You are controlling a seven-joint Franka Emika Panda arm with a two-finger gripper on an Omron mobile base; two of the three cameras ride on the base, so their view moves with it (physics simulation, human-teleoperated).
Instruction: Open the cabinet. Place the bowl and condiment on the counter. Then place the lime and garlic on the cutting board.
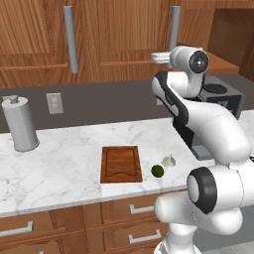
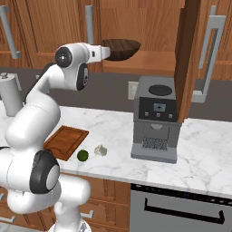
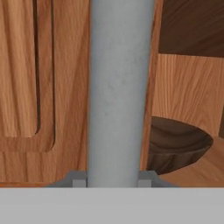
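Note:
My gripper is shut on the tall grey handle of the cabinet's left door; it also shows up high as the gripper. The right door stands swung open. On the shelf inside sits the dark wooden bowl, just right of the handle as the bowl. The condiment is hidden. Down on the counter lies the cutting board, with the lime and the garlic on the marble just to its right.
A grey coffee machine stands on the counter under the open cabinet. A tall grey cylinder with a knob stands at the far left, near a wall outlet. Drawers run below the counter edge.

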